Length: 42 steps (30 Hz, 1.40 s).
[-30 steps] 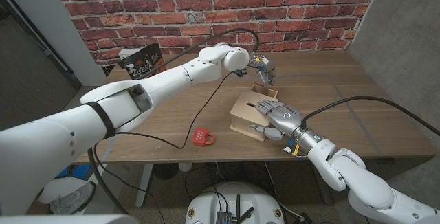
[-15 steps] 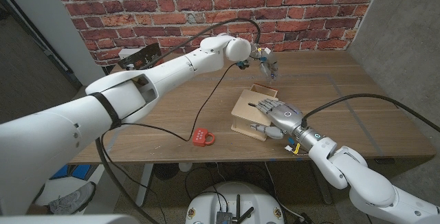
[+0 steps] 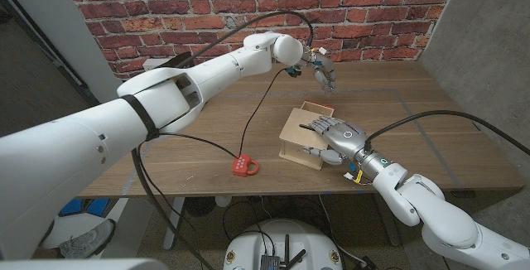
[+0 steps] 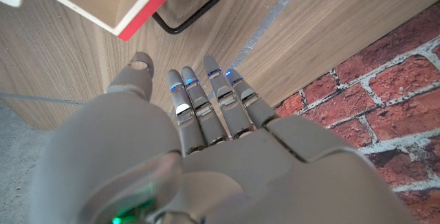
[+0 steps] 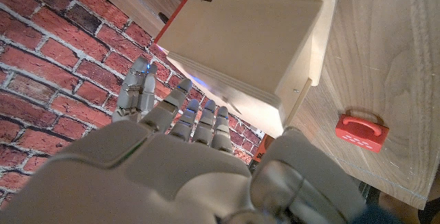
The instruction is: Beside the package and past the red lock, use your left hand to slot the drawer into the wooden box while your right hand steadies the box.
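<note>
The wooden box [image 3: 306,133] sits near the middle of the surface [image 3: 414,113], its open drawer end facing twelve o'clock. The right hand [image 3: 333,140] rests on the box's top and right side, fingers spread over the wood and steadying it. The left hand [image 3: 321,69] hovers above the surface at twelve o'clock from the box, well apart from it, fingers extended close together and holding nothing. The red lock [image 3: 243,166] lies at eight o'clock from the box, near the front edge.
</note>
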Available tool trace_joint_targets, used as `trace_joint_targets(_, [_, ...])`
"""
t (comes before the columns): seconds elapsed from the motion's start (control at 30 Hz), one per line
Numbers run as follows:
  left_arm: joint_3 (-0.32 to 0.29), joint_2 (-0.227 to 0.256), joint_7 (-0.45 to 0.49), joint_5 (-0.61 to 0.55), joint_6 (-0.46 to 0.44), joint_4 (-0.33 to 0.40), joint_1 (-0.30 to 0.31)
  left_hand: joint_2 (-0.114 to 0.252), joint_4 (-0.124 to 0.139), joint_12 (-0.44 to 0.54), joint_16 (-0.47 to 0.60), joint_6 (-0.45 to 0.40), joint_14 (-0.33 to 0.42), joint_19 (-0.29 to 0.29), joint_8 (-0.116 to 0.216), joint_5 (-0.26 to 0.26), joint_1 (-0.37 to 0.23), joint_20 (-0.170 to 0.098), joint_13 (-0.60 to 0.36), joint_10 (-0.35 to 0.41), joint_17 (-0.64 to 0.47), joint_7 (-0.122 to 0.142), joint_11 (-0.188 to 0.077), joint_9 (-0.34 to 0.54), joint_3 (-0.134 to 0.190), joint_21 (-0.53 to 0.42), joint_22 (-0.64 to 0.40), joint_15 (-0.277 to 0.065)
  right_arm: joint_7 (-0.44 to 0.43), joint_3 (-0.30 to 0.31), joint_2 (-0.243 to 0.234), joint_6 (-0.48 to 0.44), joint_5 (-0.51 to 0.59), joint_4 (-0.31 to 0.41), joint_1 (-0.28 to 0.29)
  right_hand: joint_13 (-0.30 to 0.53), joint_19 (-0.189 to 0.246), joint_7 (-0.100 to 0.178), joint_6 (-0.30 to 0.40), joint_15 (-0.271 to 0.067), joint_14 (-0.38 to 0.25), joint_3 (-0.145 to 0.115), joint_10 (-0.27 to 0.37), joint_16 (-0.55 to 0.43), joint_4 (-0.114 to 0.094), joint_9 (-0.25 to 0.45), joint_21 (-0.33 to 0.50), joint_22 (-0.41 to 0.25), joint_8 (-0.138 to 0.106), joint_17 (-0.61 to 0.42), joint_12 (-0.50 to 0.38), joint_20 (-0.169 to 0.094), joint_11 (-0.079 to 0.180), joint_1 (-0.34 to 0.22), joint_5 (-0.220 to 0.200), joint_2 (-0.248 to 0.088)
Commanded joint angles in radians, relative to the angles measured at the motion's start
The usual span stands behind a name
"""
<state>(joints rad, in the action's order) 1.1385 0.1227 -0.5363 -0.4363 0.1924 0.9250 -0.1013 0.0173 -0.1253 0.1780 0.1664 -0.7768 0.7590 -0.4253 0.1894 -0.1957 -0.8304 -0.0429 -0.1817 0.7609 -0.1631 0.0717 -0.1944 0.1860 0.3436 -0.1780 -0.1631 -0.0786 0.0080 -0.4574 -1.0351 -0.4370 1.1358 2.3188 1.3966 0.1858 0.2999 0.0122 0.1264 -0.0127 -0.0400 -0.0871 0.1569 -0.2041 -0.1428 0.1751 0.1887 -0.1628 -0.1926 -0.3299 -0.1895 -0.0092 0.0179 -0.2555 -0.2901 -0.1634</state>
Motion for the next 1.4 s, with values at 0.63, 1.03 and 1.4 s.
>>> trace_joint_targets(0.63, [0.135, -0.252, 0.042, 0.177, 0.13, -0.552, -0.15, 0.048, 0.046, 0.009, 0.01, 0.018, 0.02, 0.007, -0.003, 0.011, 0.109, -0.129, 0.0, 0.004, 0.0, -0.03, 0.024, -0.001, 0.009, -0.003, 0.0, -0.124, -0.028, 0.042, -0.001, -0.013, 0.008, 0.036, 0.053, 0.004, 0.005, 0.0, 0.01, -0.003, -0.008, -0.007, 0.008, -0.004, -0.001, 0.005, -0.002, -0.004, -0.006, 0.0, -0.008, -0.008, -0.001, 0.01, 0.001, -0.004])
trace_joint_targets(1.03, [0.16, -0.253, 0.037, 0.232, 0.097, -0.556, -0.15, 0.068, 0.076, 0.008, 0.01, 0.023, 0.023, 0.008, -0.004, 0.018, 0.182, -0.127, 0.0, -0.003, 0.0, -0.043, 0.036, -0.002, 0.002, -0.003, 0.0, -0.119, -0.021, 0.052, -0.005, -0.014, 0.011, 0.057, 0.081, 0.004, 0.005, 0.0, 0.01, -0.003, -0.008, -0.007, 0.008, -0.004, -0.001, 0.005, -0.002, -0.004, -0.006, 0.0, -0.008, -0.008, -0.001, 0.01, 0.001, -0.004])
trace_joint_targets(1.4, [0.188, -0.271, 0.069, 0.254, 0.027, -0.56, -0.144, 0.079, 0.087, 0.009, 0.01, 0.025, 0.024, 0.01, -0.004, 0.02, 0.213, -0.125, 0.0, -0.001, 0.001, -0.05, 0.036, -0.003, 0.001, -0.003, 0.0, -0.114, 0.008, 0.04, 0.007, -0.029, 0.056, 0.07, 0.095, 0.004, 0.005, 0.0, 0.01, -0.003, -0.008, -0.007, 0.008, -0.004, -0.001, 0.005, -0.002, -0.004, -0.006, 0.0, -0.008, -0.008, -0.001, 0.01, 0.001, -0.004])
